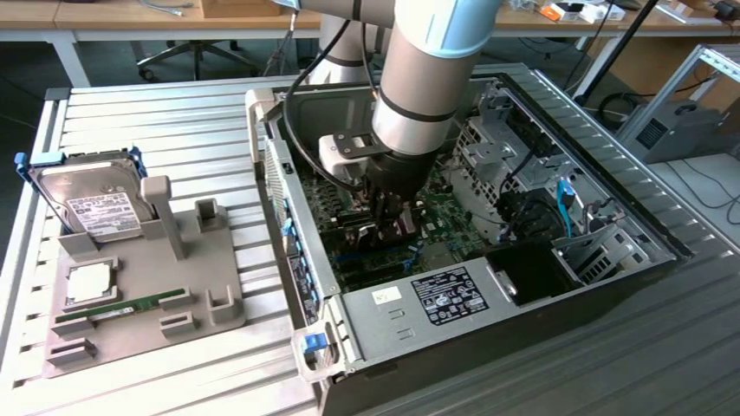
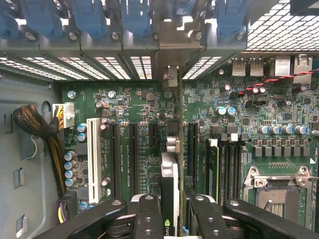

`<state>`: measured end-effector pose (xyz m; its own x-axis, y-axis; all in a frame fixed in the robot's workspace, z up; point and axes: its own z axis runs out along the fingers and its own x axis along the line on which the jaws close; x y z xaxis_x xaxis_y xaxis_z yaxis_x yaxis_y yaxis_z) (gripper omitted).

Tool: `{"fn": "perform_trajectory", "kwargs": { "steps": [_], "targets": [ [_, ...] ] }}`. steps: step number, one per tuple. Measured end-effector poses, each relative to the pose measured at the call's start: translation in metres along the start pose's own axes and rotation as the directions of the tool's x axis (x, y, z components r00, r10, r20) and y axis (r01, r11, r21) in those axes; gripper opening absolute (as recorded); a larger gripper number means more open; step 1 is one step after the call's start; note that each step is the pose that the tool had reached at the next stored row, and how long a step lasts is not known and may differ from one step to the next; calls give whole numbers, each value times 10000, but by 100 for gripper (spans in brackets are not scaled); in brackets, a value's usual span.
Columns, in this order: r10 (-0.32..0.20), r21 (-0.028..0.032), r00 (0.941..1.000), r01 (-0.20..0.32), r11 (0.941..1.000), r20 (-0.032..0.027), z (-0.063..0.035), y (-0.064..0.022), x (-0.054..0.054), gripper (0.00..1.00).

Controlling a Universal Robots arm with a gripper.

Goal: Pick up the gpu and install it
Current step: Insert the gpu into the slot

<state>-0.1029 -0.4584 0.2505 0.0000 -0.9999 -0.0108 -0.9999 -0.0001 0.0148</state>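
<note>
My gripper (image 1: 387, 218) is down inside the open computer case (image 1: 630, 227), over the green motherboard (image 1: 387, 260). In the wrist view the gripper (image 2: 173, 211) is shut on the gpu (image 2: 171, 174), which shows edge-on between the black fingers (image 2: 148, 219). The card runs parallel to the black expansion slots (image 2: 133, 154), between two of them. Its silvery bracket end (image 2: 172, 47) reaches the rear slot openings under the blue latches (image 2: 134, 17). Whether its edge sits in a slot I cannot tell.
A white slot (image 2: 93, 159), a braided cable bundle (image 2: 42, 129) and the CPU socket (image 2: 276, 186) flank the card. On the table, a grey holder (image 1: 145, 334) carries a hard drive (image 1: 99, 204), a green RAM stick (image 1: 137, 307) and a CPU chip (image 1: 90, 282).
</note>
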Motion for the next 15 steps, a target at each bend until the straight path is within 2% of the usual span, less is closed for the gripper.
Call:
{"fn": "perform_trajectory", "kwargs": {
  "steps": [15],
  "targets": [
    [0,3,10000,0,10000,6,29,-1,0,27]
  ]
}}
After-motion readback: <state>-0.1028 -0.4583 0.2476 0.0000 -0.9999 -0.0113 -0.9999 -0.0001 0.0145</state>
